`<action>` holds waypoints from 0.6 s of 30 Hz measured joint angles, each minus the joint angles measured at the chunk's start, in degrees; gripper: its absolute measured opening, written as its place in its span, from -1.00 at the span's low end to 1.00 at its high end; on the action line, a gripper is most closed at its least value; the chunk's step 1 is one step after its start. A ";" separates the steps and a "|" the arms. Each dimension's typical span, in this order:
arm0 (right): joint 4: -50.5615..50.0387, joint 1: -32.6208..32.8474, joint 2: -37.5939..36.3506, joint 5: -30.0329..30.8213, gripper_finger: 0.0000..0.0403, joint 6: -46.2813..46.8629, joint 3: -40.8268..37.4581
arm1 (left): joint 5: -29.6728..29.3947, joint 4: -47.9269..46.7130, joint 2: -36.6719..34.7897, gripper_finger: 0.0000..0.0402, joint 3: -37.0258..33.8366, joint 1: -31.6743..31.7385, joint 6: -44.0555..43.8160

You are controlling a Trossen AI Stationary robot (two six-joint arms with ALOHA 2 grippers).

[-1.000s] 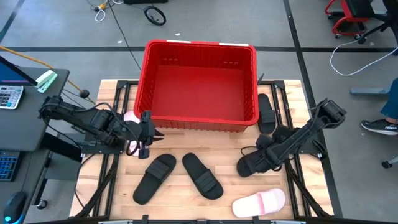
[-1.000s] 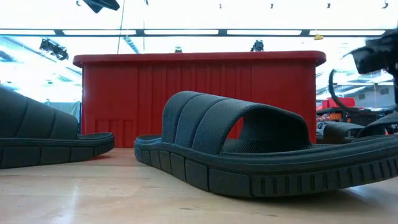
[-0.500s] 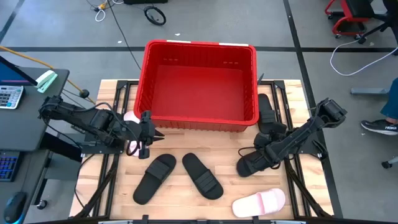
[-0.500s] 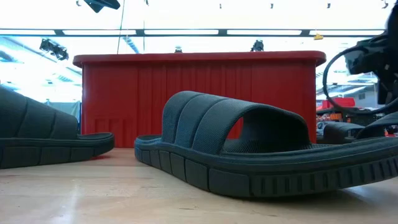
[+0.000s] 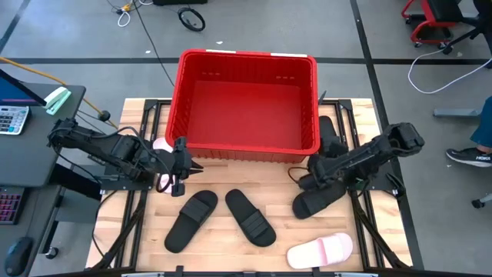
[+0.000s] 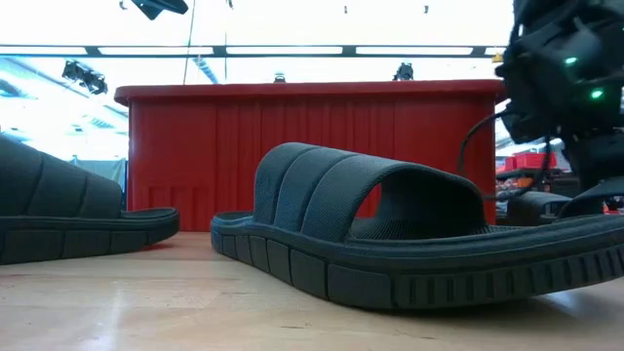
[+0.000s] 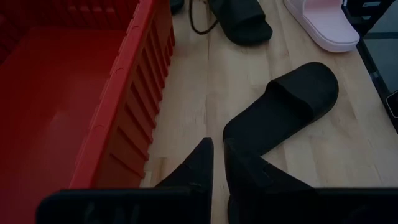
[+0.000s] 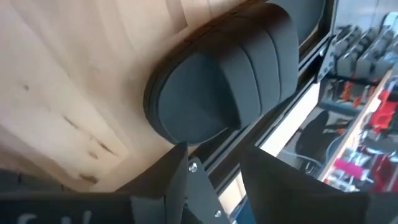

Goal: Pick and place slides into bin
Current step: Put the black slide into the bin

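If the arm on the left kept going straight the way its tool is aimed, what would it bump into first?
Probably the nearer black slide: the left tool points along the bare wood beside the red bin, fingers nearly together, and that slide lies just ahead, though depth is hard to judge.

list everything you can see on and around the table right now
bin: 1, bright red, far middle of the table, nothing visible inside
black slides: 4; two angled together at the near middle, one near the right hand, one beside the bin's right wall
pink slides: 2; one at the near right edge, one mostly hidden by the bin's left corner
table: 1, pale wood
left hand: by the bin's near left corner
right hand: open, above the right black slide
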 joint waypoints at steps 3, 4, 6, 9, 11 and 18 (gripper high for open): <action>2.60 -3.04 0.69 0.28 -0.25 -1.95 0.00 | 0.01 -0.14 0.00 -0.78 0.00 0.01 -0.02; 3.37 -3.85 0.94 0.21 -0.25 -2.87 0.00 | 0.00 -0.16 0.00 -0.78 0.00 0.00 -0.02; 4.56 -5.14 1.54 0.11 -0.25 -4.35 0.00 | 0.01 -0.33 0.00 -0.78 0.00 0.01 -0.02; 4.65 -6.59 3.00 0.25 -0.25 -3.92 -0.02 | 0.01 -0.41 0.00 -0.80 0.00 0.02 -0.02; 4.86 -7.32 4.33 1.01 -0.25 -3.56 -0.02 | 0.01 -0.47 0.00 -0.81 0.00 0.01 -0.02; 7.33 -10.30 9.70 1.44 -0.25 -2.06 -0.02 | 0.02 -0.93 0.00 -0.81 0.00 0.02 -0.13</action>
